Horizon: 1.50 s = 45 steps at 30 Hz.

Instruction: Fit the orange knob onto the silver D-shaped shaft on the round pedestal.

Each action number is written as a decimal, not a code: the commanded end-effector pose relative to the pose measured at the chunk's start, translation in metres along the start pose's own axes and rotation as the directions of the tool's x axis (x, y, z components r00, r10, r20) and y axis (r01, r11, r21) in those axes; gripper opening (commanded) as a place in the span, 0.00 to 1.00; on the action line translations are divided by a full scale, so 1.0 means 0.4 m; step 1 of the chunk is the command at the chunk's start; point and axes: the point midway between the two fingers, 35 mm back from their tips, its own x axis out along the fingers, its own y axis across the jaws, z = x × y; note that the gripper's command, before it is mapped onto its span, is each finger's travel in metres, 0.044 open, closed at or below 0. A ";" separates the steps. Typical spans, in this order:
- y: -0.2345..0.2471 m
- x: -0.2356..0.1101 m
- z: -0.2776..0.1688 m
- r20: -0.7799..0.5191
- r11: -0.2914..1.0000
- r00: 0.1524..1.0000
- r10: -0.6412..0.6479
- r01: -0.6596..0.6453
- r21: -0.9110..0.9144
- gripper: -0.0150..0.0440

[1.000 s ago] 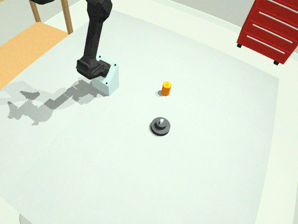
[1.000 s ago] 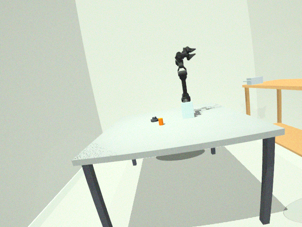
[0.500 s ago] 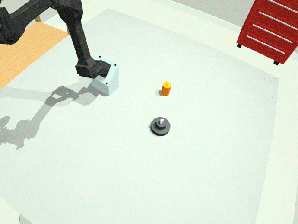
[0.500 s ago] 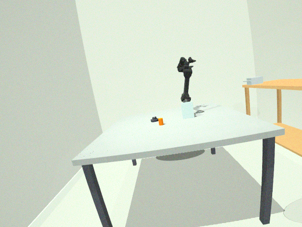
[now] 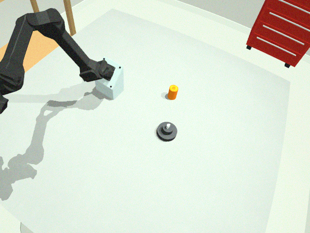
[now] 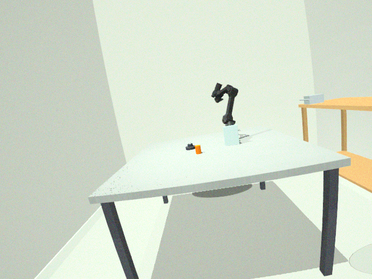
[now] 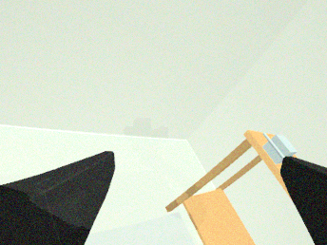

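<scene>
The orange knob (image 5: 172,93) (image 6: 198,150) stands upright on the table. Its underside is hidden. The dark round pedestal (image 5: 166,137) (image 6: 190,147) stands a short way from it, with the silver shaft (image 5: 168,125) pointing up from its middle. The shaft's flat side is too small to make out. My gripper (image 7: 201,163) is open with nothing between its fingers in the wrist view. It is raised high over the table, well away from the knob and the pedestal, neither of which shows in the wrist view.
The arm stands on a pale blue block (image 5: 118,83) (image 6: 231,135), to the left of the knob in the top view. A red drawer cabinet (image 5: 280,32) stands beyond the table. A wooden shelf (image 6: 345,103) (image 7: 219,216) stands off to the side.
</scene>
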 end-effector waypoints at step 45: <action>0.739 -1.427 -0.578 -0.532 -0.235 -0.123 0.838 -0.960 -0.150 1.00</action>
